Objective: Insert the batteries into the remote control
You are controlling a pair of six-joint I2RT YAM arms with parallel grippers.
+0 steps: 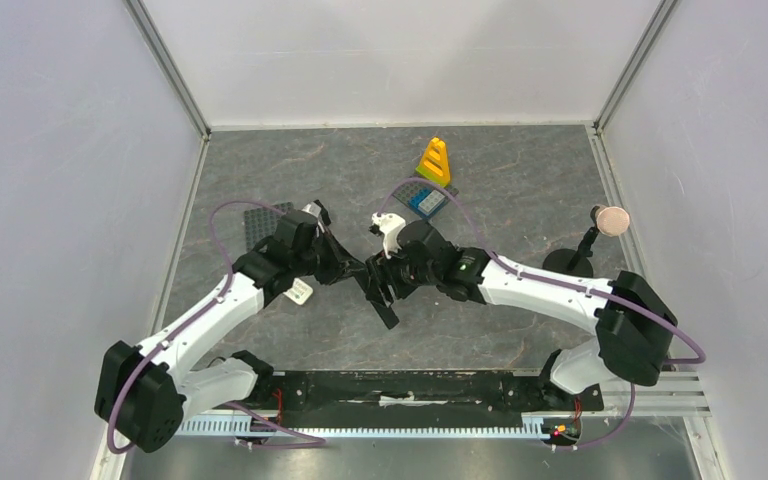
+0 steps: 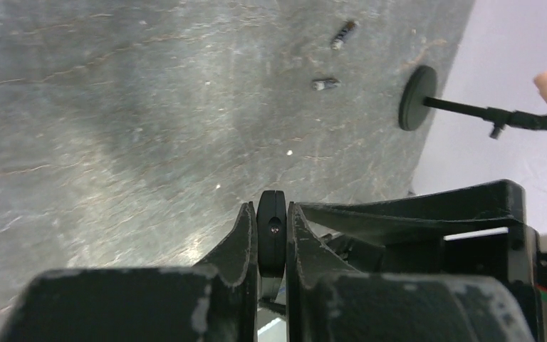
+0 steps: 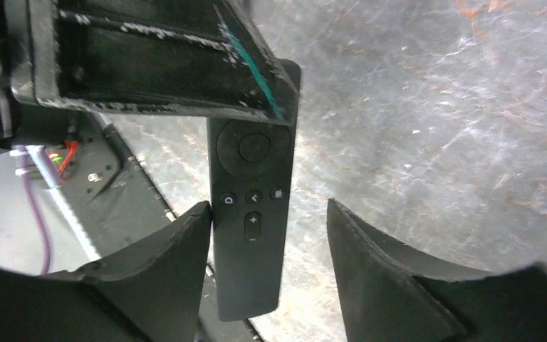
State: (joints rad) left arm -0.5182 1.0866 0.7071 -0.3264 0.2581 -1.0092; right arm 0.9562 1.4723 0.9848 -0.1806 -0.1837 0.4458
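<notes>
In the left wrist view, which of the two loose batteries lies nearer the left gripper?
The lower battery, nearly level and closer to the round black stand base; the other battery sits farther off, tilted diagonally.

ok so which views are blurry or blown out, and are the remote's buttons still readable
right wrist: remote control sharp, button icons readable, but the table beside it glares white; left wrist: left hand up close and soft, batteries small and slightly blurred, dull sheen on the table; top external: even light, no glare, remote only a dark sliver
</notes>
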